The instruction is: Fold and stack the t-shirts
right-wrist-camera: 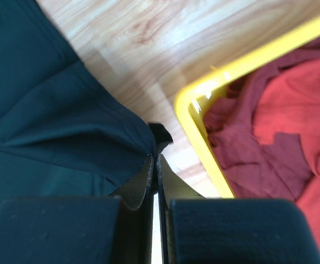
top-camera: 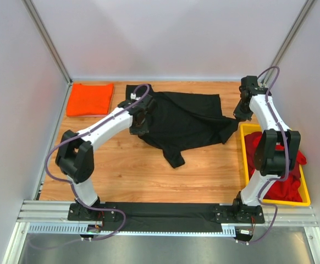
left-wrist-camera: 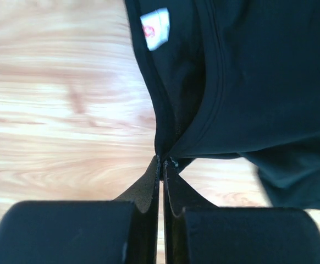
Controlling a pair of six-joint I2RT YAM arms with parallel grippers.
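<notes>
A black t-shirt (top-camera: 190, 121) lies spread and rumpled across the middle of the wooden table. My left gripper (top-camera: 139, 127) is shut on its left edge, pinching the fabric near the collar (left-wrist-camera: 174, 118) where a white label (left-wrist-camera: 155, 28) shows. My right gripper (top-camera: 241, 114) is shut on the shirt's right edge (right-wrist-camera: 94, 132), just left of the tray. A folded bright orange t-shirt (top-camera: 89, 99) rests at the far left. Red t-shirts (top-camera: 275, 165) are heaped in the tray, also seen in the right wrist view as red cloth (right-wrist-camera: 281, 126).
A yellow plastic tray (top-camera: 241, 159) stands at the right edge of the table, its rim (right-wrist-camera: 204, 132) close beside my right fingers. White walls enclose the table at the back and both sides. Bare wood (top-camera: 138, 176) lies in front of the black shirt.
</notes>
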